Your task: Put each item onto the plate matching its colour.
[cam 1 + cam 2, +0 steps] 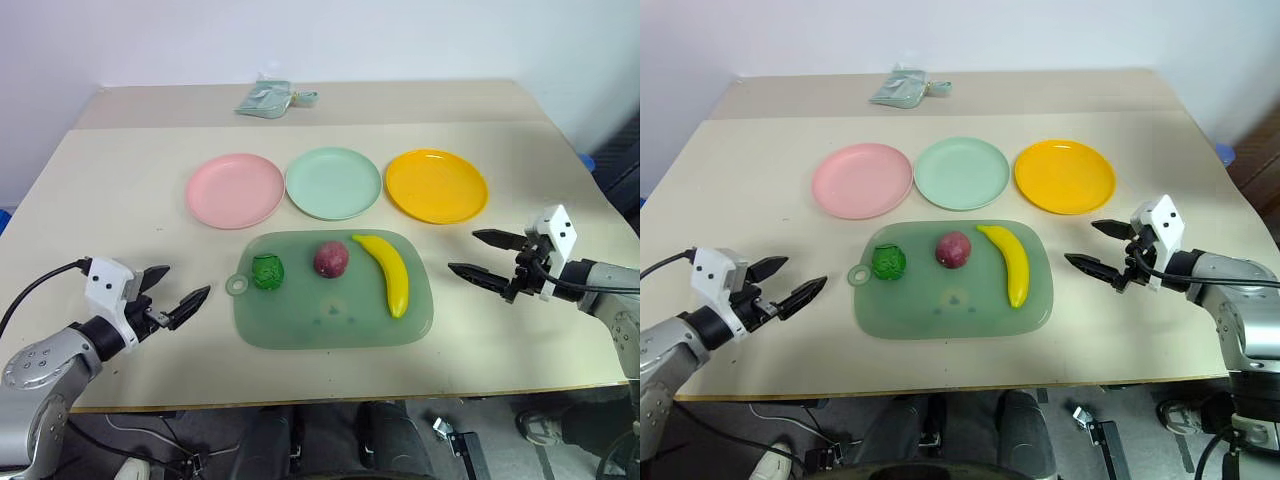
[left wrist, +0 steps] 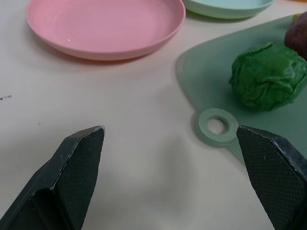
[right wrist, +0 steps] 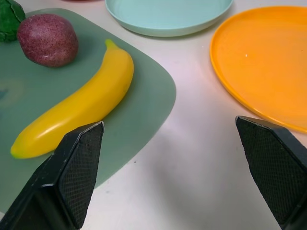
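Note:
Three toy foods lie on a translucent green board (image 1: 300, 325): a bumpy dark green lump (image 1: 267, 271) at its left, a round red-magenta fruit (image 1: 331, 259) in the middle, and a curved yellow banana (image 1: 389, 272) at its right. Behind the board stand a pink plate (image 1: 235, 190), a mint green plate (image 1: 333, 182) and a yellow-orange plate (image 1: 436, 185) in a row. My left gripper (image 1: 172, 293) hovers open left of the board, empty. To the right of the board my right gripper (image 1: 484, 256) is open too, with nothing between its fingers.
A pale green packet (image 1: 265, 99) lies at the far edge of the beige table (image 1: 120, 180). The board's ring handle (image 2: 217, 127) sticks out toward my left gripper. Bare table surface flanks the board on both sides.

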### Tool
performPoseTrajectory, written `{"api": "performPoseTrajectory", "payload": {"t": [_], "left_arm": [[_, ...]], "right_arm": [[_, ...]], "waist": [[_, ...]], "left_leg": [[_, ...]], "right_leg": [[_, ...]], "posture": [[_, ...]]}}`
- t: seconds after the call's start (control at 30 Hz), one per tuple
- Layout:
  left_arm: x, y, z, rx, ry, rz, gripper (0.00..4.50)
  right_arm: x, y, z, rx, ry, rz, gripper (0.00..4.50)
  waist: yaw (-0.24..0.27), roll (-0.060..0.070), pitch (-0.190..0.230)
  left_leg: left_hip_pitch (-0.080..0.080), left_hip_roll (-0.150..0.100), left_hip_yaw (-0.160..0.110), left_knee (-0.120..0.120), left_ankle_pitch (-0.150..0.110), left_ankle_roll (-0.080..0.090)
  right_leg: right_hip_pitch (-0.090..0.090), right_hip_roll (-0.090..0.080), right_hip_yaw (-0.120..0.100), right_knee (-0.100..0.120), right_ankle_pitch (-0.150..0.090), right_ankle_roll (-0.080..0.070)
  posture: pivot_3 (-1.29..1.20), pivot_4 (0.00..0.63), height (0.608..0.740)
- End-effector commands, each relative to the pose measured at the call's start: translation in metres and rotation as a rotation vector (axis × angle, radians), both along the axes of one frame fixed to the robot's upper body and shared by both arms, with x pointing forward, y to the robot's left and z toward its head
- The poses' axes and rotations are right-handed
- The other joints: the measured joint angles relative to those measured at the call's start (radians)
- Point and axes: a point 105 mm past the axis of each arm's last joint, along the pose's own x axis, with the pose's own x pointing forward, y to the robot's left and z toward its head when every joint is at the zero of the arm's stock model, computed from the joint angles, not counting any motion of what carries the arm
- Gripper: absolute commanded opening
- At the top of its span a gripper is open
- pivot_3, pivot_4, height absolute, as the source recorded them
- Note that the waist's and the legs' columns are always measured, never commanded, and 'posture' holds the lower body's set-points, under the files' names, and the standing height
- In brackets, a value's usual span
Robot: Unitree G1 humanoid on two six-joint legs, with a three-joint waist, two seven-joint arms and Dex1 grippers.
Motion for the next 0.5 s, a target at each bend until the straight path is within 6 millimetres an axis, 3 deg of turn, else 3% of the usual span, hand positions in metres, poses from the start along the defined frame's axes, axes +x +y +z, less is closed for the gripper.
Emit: {"api": "performPoseTrajectory", "payload": {"t": [0.03,0.27,0.5], "left_arm": [[0.001,-0.001,0.011,0.018,-0.049,-0.005,4.5],[0.004,-0.008,0.016,-0.004,-0.055,-0.046,4.5],[0.006,-0.037,0.024,-0.083,-0.034,-0.238,4.5]], "right_arm": [[0.001,0.001,0.016,-0.011,-0.072,0.007,4.48],[0.0,0.006,0.016,-0.004,-0.086,0.01,4.48],[-0.012,0.009,0.018,0.024,-0.098,-0.003,4.48]], "waist": [[0.0,0.0,0.0],[0.0,0.0,0.0],[0.01,0.0,0.0]], "left_leg": [[0.0,0.0,0.0,0.0,0.0,0.0],[0.0,0.0,0.0,0.0,0.0,0.0],[0.0,0.0,0.0,0.0,0.0,0.0]], "right_leg": [[0.0,0.0,0.0,0.0,0.0,0.0],[0.0,0.0,0.0,0.0,0.0,0.0],[0.0,0.001,0.0,0.0,0.0,0.0]], "posture": [[0.0,0.15,0.74],[0.0,0.15,0.74],[0.0,0.15,0.74]]}}
